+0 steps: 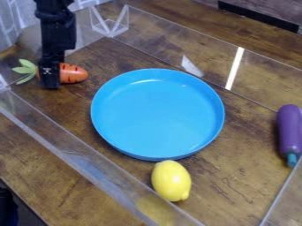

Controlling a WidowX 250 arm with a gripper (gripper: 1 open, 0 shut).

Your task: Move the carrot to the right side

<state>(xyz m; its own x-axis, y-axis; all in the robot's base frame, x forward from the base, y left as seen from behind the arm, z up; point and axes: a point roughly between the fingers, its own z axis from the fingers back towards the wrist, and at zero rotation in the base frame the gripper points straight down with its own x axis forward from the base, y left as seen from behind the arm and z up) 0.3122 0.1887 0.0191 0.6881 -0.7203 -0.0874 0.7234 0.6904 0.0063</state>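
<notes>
Fingers (pixel 49 78) wide open around carrot (pixel 72 74); whether touching, cannot tell.

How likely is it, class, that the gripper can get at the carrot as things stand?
Probably yes: the open gripper is already down at the carrot, and the plate and lemon lie off to the side, apparently not in its way.

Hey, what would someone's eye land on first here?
The big bright blue plate in the middle of the table. Next, the yellow lemon just below it, and the purple eggplant at the right edge. The orange carrot sits at upper left, partly behind the black hand.
</notes>
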